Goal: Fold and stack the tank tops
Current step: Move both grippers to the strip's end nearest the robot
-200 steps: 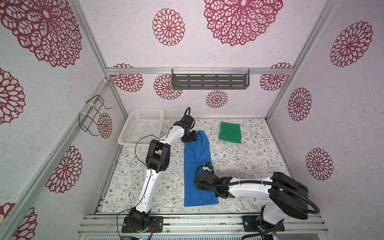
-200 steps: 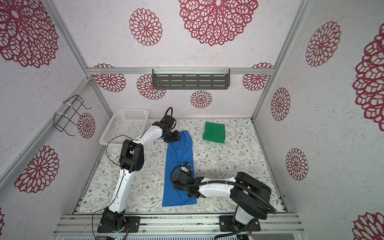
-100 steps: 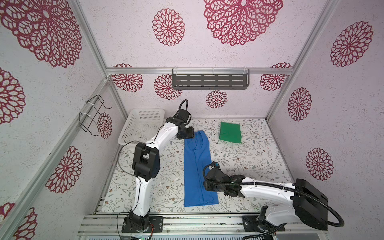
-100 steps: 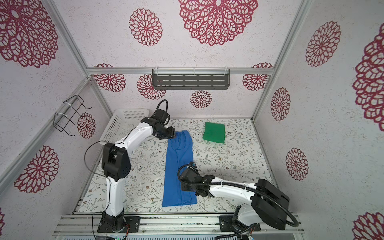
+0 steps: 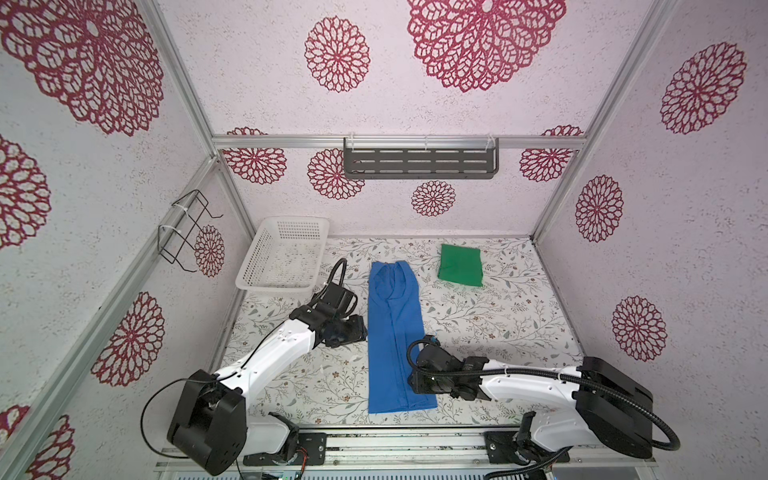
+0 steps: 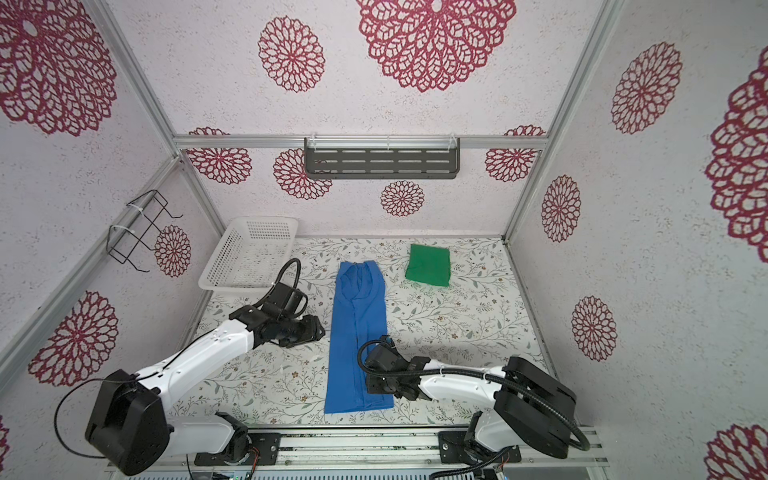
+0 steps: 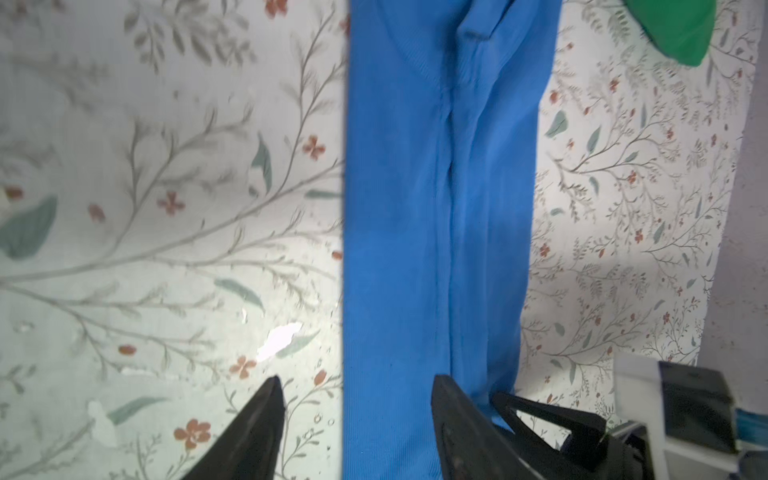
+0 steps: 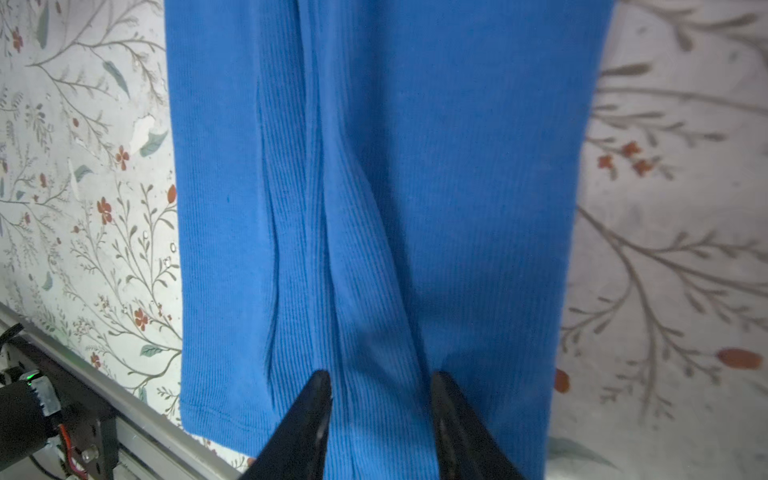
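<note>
Blue top [image 5: 395, 332] lies flat as a long narrow strip, running 12 to 6 o'clock, mid-bench [image 5: 498, 332]. Green top [image 5: 460, 265] sits folded at its 1 o'clock. Left jaws: spread, straddling its 9 o'clock edge. Right jaws: spread over its 5 o'clock part.

The middle top [image 5: 395, 332] lies lengthwise down the centre of the tabletop [image 5: 498, 332], from near the front edge toward the back. The back top [image 5: 460, 266] lies behind it and to its right, near the back wall and apart from it. The basket [image 5: 286, 286] sits in the back left corner, left of the middle top's far end. A shelf [image 5: 419, 164] hangs on the back wall and a rack [image 5: 183, 232] on the left wall.

My left end effector [image 7: 357, 380] is about halfway along the middle top and straddles its left edge, with one finger [image 7: 257, 424] over the tabletop and the other over the cloth. My right end effector [image 8: 380, 376] is over the top's front right part, with both fingers above the cloth.
</note>
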Robot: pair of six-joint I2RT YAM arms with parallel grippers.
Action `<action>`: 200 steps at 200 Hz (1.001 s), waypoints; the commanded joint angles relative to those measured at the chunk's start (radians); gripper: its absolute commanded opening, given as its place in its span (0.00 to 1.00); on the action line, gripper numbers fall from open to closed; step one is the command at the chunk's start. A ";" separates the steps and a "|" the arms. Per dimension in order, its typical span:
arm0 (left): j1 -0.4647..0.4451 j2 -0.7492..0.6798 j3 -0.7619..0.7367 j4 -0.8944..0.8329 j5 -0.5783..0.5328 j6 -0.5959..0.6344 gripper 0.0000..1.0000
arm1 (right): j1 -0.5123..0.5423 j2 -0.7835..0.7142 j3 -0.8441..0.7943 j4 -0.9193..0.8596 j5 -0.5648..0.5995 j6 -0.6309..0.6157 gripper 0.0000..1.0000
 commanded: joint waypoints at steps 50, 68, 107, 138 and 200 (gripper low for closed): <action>-0.017 -0.261 -0.106 -0.015 -0.077 -0.160 0.60 | 0.078 0.123 0.212 -0.016 -0.078 -0.068 0.36; -0.017 -0.262 -0.097 -0.031 -0.084 -0.154 0.60 | 0.127 0.173 0.300 -0.069 -0.093 -0.079 0.36; -0.018 -0.223 -0.096 -0.004 -0.080 -0.146 0.60 | 0.193 0.219 0.370 -0.107 -0.106 -0.079 0.36; -0.018 -0.183 -0.092 0.005 -0.048 -0.151 0.60 | 0.166 0.113 0.314 -0.172 -0.027 -0.057 0.36; -0.177 -0.164 -0.188 0.036 -0.014 -0.309 0.58 | 0.068 -0.039 0.165 -0.209 0.016 -0.005 0.30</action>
